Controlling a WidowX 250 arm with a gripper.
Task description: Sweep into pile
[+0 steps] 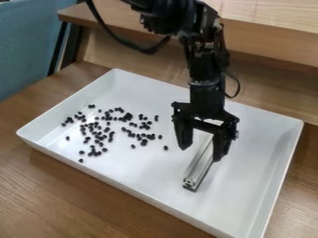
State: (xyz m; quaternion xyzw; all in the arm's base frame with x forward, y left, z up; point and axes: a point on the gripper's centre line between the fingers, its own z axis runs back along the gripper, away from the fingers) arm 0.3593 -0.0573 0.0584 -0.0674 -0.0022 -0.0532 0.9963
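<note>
In the tray (146, 169) — loose beans (128, 116)

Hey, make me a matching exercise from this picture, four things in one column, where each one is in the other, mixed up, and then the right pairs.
Things
1. Small round black pellets
2. Silver grooved metal bar
3. White rectangular tray
4. Blue fabric surface

Places
A. On the brown wooden table
B. At the view's upper left
C. Scattered toward the view's left, inside the tray
D. At the black two-finger pincer

Right pairs: 1-C, 2-D, 3-A, 4-B
</note>
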